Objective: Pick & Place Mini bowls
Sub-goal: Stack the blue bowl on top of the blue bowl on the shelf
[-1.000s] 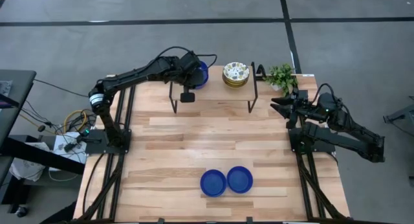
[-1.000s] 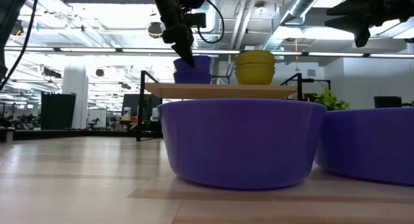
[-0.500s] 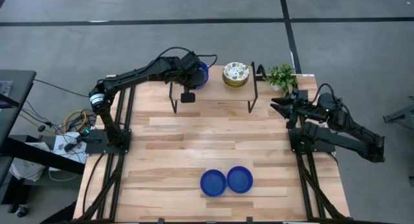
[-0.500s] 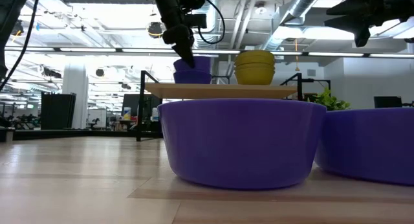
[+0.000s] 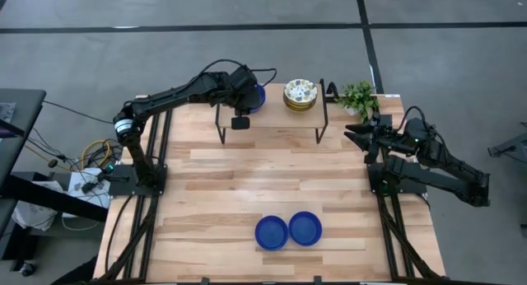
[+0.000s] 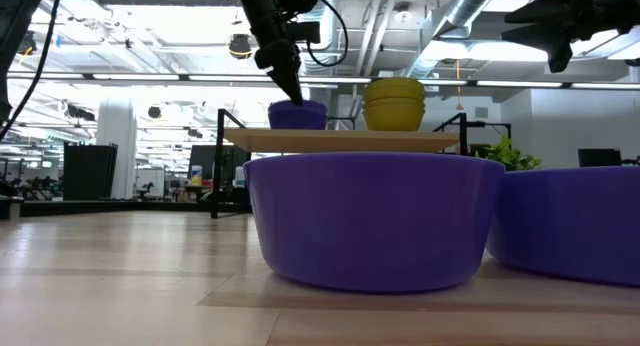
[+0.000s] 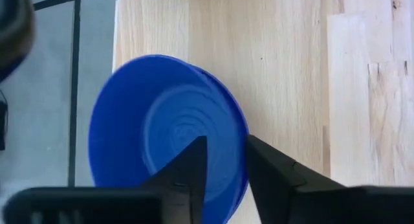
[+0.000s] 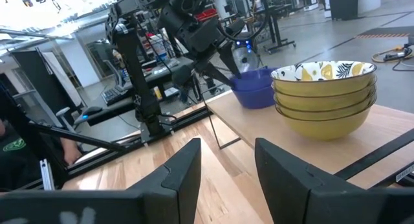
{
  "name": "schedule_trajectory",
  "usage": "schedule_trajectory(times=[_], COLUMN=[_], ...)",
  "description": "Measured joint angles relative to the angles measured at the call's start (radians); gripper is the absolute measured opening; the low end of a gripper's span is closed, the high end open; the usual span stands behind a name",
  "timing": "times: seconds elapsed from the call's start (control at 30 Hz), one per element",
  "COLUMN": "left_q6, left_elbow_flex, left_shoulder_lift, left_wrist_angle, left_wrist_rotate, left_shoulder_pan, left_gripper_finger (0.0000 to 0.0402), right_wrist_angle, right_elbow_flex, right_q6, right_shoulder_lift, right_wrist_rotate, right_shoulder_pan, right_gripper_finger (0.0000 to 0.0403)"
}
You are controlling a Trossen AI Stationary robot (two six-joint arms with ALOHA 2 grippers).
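On a raised wooden shelf (image 5: 272, 122) at the table's far edge stand two nested cobalt blue mini bowls (image 7: 162, 127) and a stack of floral, yellow-sided mini bowls (image 5: 300, 95). My left gripper (image 7: 226, 166) is over the blue pair (image 5: 258, 95), its fingers astride the rim of the upper bowl. Two more blue bowls (image 5: 272, 232) (image 5: 305, 228) rest on their bases near the table's near edge. My right gripper (image 5: 352, 135) hangs open above the table's right edge, holding nothing. My left gripper is opening to let go of the upper blue bowl's rim (image 7: 240, 143), one finger (image 7: 187, 169) inside the bowl and the other (image 7: 272, 175) outside. The fingers come down from above at a slant. The bowl sits nested in the blue bowl beneath it on the shelf.
The shelf stands on thin black legs (image 5: 221, 128) with open room beneath it. A small green plant (image 5: 359, 95) stands at the far right corner. The middle of the wooden table (image 5: 263, 178) is bare boards. Cables and gear lie left of the table (image 5: 90, 165).
In the low view the blue pile on the shelf stands lower than half a second ago: its upper bowl has dropped deeper into the lower one under my left gripper. The right arm has kept still.
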Motion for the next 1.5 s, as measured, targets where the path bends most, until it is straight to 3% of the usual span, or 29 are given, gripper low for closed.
schedule_trajectory(times=[0.27,0.43,0.73,1.17,1.5], left_q6=[-0.003,-0.011,-0.187,-0.37,-0.471], left_elbow_flex=[0.0,0.0,0.0,-0.004,-0.145], left_shoulder_lift=[-0.031,-0.077,-0.111,-0.109,-0.106], left_wrist_angle=[0.006,0.017,0.018,0.02,0.057], left_wrist_rotate=[-0.005,-0.005,0.058,0.06,0.057], left_shoulder_pan=[-0.007,-0.037,-0.165,-0.413,-0.628], left_gripper_finger=[0.0165,0.0185,0.0186,0.0186,0.0186], right_wrist_angle=[0.0,0.0,0.0,-0.004,-0.005], right_elbow_flex=[0.0,0.0,0.0,0.0,0.0], right_q6=[0.0,0.0,0.0,0.0,0.0], right_shoulder_lift=[0.0,0.0,0.0,0.0,0.0], right_wrist_rotate=[0.0,0.0,0.0,0.0,0.0], right_shoulder_pan=[0.0,0.0,0.0,0.0,0.0], right_gripper_finger=[0.0137,0.0135,0.0134,0.0134,0.0134])
